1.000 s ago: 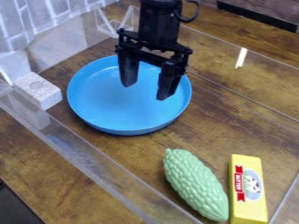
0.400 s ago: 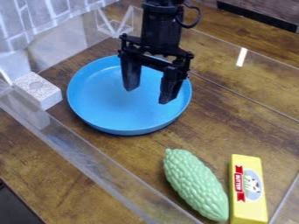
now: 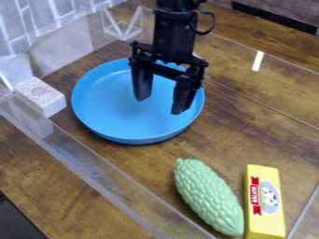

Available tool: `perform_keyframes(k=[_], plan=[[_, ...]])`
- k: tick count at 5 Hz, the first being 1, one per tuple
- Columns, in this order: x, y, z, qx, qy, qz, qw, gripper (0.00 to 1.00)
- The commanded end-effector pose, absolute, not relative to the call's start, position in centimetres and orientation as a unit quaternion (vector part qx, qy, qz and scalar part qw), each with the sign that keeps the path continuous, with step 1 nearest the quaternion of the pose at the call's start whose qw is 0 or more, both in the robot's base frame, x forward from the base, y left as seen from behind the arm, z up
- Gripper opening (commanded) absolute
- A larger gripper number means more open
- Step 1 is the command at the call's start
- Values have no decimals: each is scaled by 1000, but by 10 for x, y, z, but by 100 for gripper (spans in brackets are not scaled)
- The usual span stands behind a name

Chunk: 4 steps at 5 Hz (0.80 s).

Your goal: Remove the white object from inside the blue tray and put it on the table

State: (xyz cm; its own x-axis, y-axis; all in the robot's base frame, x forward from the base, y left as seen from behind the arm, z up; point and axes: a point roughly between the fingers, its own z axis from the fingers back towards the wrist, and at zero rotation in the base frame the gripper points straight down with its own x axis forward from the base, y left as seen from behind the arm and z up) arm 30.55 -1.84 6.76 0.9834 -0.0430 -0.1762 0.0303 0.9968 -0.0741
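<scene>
Wide open, the end effector (image 3: 166, 93) hangs over the blue tray (image 3: 93, 103), nothing visibly gripped. The white object cannot be made out; weight and stiffness stay unknown. Probably pinch its sides gently, clear of the rim.

Camera place: above the brown wooden table (image 3: 77, 190), looking down at a slant
Facing: toward the robot arm (image 3: 166, 37) — it comes in at the top edge
Nearness: near enough that the blue tray (image 3: 118, 124) fits whole — the yellow butter box (image 3: 264, 213) also
Shared part: only one view, so none
</scene>
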Motion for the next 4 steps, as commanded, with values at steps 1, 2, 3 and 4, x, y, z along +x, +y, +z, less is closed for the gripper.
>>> perform_keyframes(k=[1,2,3,4], plan=[[317,-31,80,-36,61,-35,997,100],[320,-39,80,-37,57,-44,997,100],[323,-45,79,-38,58,-52,996,100],[324,-50,76,-39,59,-57,996,100]])
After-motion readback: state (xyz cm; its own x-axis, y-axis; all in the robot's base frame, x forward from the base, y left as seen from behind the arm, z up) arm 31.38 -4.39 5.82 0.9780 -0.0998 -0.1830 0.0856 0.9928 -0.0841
